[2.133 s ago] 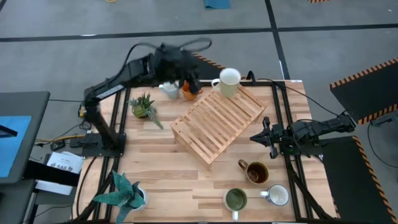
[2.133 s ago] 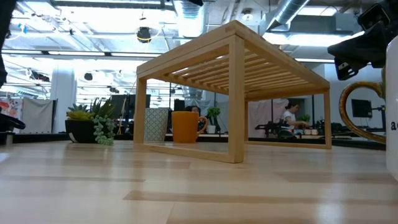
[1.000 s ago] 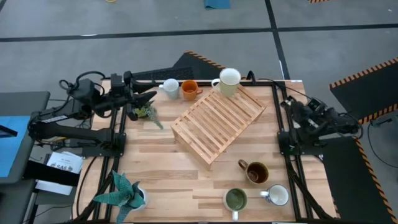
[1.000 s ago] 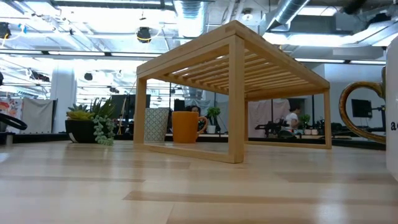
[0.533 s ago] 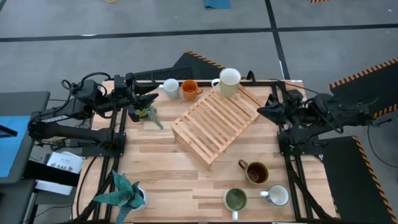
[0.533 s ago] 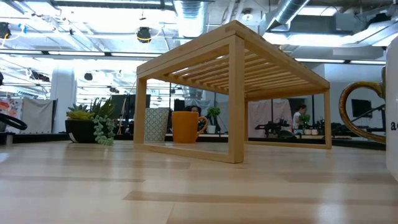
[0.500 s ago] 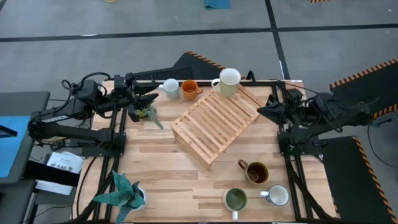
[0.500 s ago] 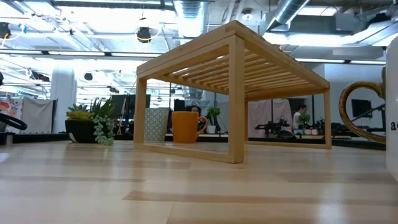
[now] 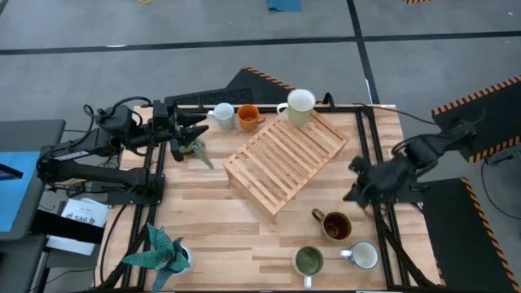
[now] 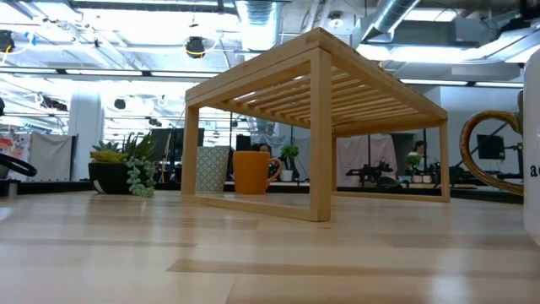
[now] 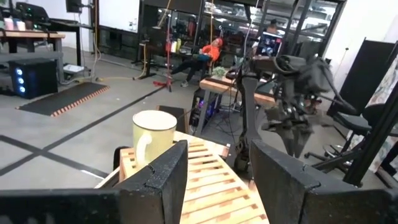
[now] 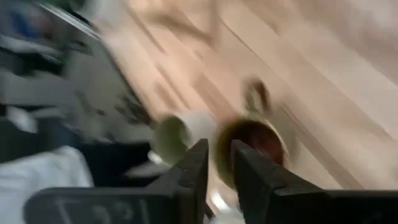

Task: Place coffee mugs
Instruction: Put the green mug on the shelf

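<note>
Six mugs show in the high view. The pale bluish-white mug point(image 9: 221, 115) and the orange mug point(image 9: 247, 118) stand side by side at the table's far edge. The cream-white mug point(image 9: 299, 106) is at the wooden rack's point(image 9: 285, 156) far corner. The dark brown mug point(image 9: 335, 225), the green-inside mug point(image 9: 308, 261) and the white mug point(image 9: 363, 255) stand upright near the right near corner. My left gripper point(image 9: 194, 129) hovers open at the far left, by a small plant. My right gripper point(image 9: 356, 184) hangs above the table, just far of the brown mug point(image 12: 249, 140), fingers slightly apart.
A potted succulent point(image 9: 189, 145) sits under my left gripper, and a second plant point(image 9: 167, 252) stands at the left near corner. The slatted rack stands slantwise in the table's middle. Bare wood lies between the rack and the near edge. People are in the room behind.
My right arm has unfolded from the table's right edge, reached in toward the rack's right end, then risen and swung toward the dark brown mug. The mugs, the rack and the plants have not moved.
</note>
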Controlling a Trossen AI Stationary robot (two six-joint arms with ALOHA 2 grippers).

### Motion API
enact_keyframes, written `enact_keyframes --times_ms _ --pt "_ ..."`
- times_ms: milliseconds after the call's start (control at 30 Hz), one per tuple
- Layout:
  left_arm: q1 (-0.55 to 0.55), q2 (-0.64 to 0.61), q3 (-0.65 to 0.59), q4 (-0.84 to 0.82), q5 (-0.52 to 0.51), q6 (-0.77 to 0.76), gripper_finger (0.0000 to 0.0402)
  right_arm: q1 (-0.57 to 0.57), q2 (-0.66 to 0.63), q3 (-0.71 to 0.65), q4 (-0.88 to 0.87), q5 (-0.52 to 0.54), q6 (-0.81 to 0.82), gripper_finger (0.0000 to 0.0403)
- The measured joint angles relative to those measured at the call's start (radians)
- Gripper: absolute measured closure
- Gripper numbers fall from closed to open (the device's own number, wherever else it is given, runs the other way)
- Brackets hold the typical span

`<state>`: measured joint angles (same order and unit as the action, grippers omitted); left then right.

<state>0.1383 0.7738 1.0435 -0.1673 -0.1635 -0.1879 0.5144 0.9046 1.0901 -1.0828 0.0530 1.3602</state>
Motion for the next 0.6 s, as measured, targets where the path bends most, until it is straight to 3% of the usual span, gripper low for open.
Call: enact_keyframes --times_ms 200,367,600 --pt "0.0 0.0 0.0 -0.008 0.0 0.0 0.0244 0.102 0.146 0.0 -0.082 -0.017 0.084 0.022" --pt "0.0 0.0 0.0 -0.009 0.0 0.0 0.0244 0.102 0.262 0.0 -0.15 -0.053 0.143 0.0167" --pt "0.0 0.0 0.0 -0.009 0.0 0.011 0.0244 0.078 0.395 0.0 -0.156 -0.058 0.097 0.0153"
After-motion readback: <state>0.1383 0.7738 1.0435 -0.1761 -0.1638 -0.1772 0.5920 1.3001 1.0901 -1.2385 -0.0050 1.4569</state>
